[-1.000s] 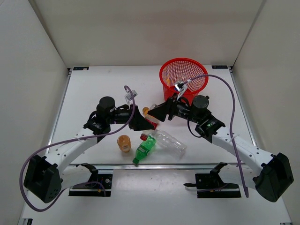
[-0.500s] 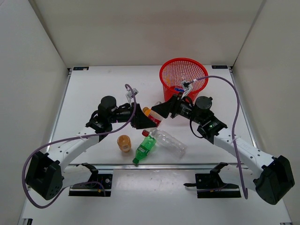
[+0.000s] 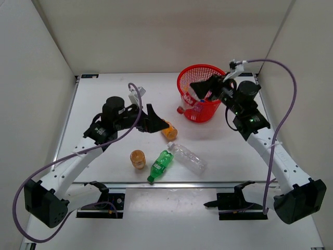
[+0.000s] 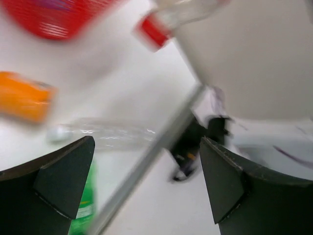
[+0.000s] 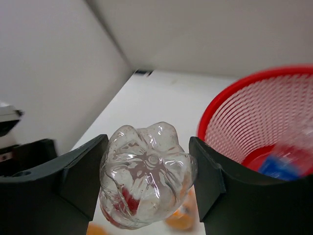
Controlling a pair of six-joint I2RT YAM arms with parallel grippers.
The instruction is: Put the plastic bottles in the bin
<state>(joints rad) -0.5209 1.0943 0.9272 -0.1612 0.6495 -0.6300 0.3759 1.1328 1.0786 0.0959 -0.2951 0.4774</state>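
**Red-capped bottle is up at the bin, left claw holding nothing**

The right gripper point(image 3: 200, 91) has its fingers pinched onto the bottom end of the red-capped bottle point(image 3: 191, 108). In the right wrist view the lumpy clear base sits squarely between the two black fingers point(image 5: 78, 174) and touches both. The bottle is up off the table point(image 3: 104, 99), with its cap end pointing down and away from the gripper. It hangs by the left side of the bin point(image 3: 208, 68). From the wrist camera it looks beside the red rim rather than over the opening, but I honestly can't tell for sure. There's something blue point(image 5: 286, 166) down in the bottom of the bin, too blurry to make out.

The left gripper point(image 3: 156, 122) is spread wide with nothing between the fingers. It's hovering just beside one orange bottle point(image 3: 169, 130) that's lying on its side mid-table.

The rest are all on the table nearer the front edge:
- The second orange bottle point(image 3: 138, 159) is off to the left.
- The green bottle point(image 3: 161, 165) is lying at an angle.
- The big clear bottle point(image 3: 188, 158) is lying just to the right of the green one, with its cap end near it.

The left wrist view is pretty smeared, so it adds nothing beyond the open fingers.
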